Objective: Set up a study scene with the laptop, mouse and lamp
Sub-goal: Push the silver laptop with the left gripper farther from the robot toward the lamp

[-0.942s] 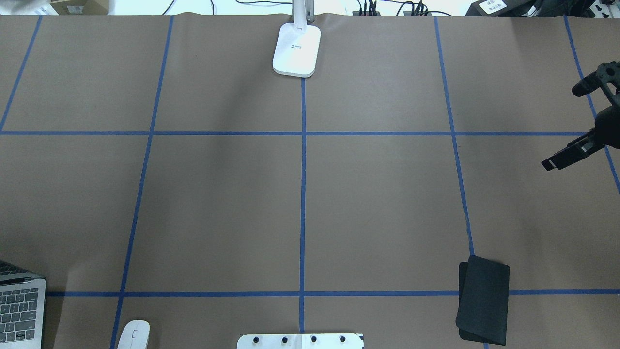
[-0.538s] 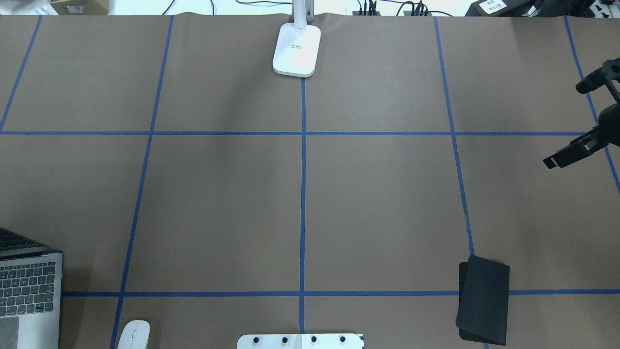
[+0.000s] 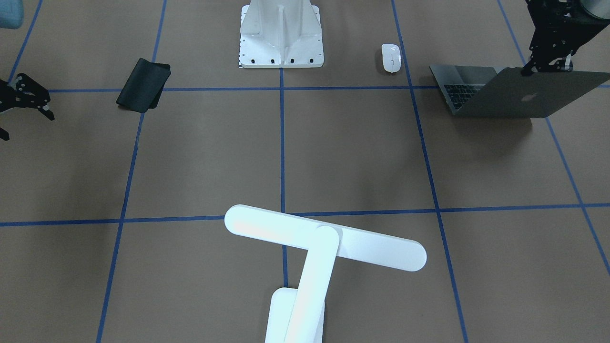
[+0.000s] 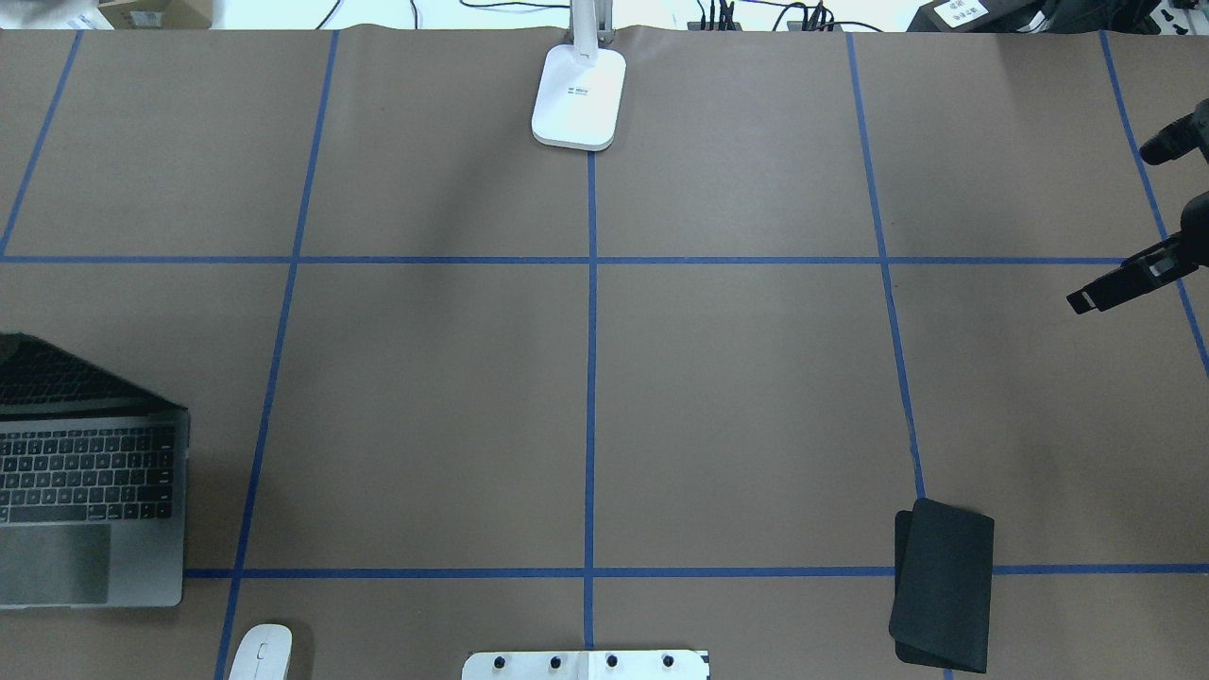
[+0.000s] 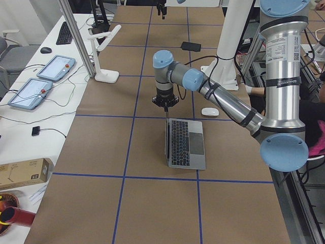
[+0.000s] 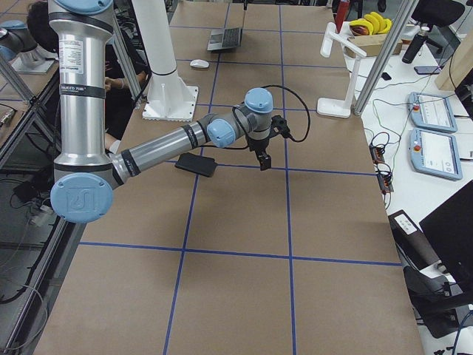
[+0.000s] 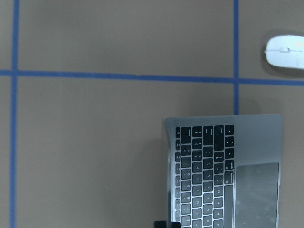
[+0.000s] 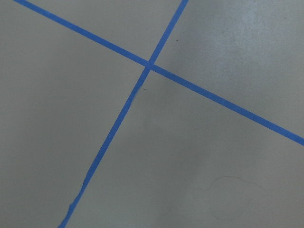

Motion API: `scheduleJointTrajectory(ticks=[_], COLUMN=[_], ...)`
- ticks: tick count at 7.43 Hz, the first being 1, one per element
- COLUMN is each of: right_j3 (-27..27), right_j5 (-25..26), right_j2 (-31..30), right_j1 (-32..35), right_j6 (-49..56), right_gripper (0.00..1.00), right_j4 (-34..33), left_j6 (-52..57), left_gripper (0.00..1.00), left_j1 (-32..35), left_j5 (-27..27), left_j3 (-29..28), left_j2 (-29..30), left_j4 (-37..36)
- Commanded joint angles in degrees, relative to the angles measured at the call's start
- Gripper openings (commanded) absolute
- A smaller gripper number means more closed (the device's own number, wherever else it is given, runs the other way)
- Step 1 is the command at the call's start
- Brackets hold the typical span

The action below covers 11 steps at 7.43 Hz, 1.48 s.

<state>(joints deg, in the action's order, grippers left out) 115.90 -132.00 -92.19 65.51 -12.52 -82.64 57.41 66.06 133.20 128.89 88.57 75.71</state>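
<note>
The open grey laptop [image 4: 90, 510] hangs above the table's left edge, keys up; it also shows in the front view [image 3: 514, 93] and the left wrist view [image 7: 223, 171]. My left gripper [image 3: 547, 67] is shut on the top edge of its lid. The white mouse [image 4: 262, 654] lies near the laptop's front corner, apart from it [image 3: 391, 57]. The white lamp [image 3: 324, 243] stands at the far middle edge, its base [image 4: 579, 94] on the centre line. My right gripper [image 4: 1133, 222] is open and empty above the table's right edge.
A flat black pad [image 4: 943, 586] lies at the near right on a tape line. The white bolted pedestal [image 3: 281, 35] stands at the near middle. Blue tape lines grid the brown table. Cables and boxes lie beyond the far edge.
The laptop has moved further into the overhead view, rightward and away from the robot, held by my left gripper. My right gripper has drifted slightly towards the right edge.
</note>
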Motion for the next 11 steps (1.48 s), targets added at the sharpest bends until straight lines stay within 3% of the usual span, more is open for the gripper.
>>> scheduleJointTrajectory(ticks=[1,3,5,8,11], right_j3=[-0.2,-0.1,-0.5,-1.6,-1.6], right_j5=[-0.2,-0.5,-0.6,-0.9,-0.9], right_j2=[-0.3,-1.0,-1.4,-0.8,-0.6], right_j1=[1.6,3.8,4.8,6.2,6.7], right_j6=[-0.6,-0.6,-0.6,-0.6,-0.6], right_gripper=[1.0,1.0,1.0,1.0,1.0], right_j4=[-0.1,-0.1,-0.1,-0.1,-0.3], left_j6=[-0.1,-0.5,-5.0,-14.3,-17.0], left_gripper=[0.08,0.08,0.08,0.08,0.09], left_j1=[-0.4,-0.7,-3.4,-10.6,-13.1], left_j5=[-1.0,-2.8,-4.2,-8.6,-10.1], left_j3=[-1.7,-9.5,-13.7,-14.1,-19.7], left_j2=[14.5,27.3,34.4,39.5,46.1], left_j4=[-10.4,-13.6,-13.6,-13.4,-11.2])
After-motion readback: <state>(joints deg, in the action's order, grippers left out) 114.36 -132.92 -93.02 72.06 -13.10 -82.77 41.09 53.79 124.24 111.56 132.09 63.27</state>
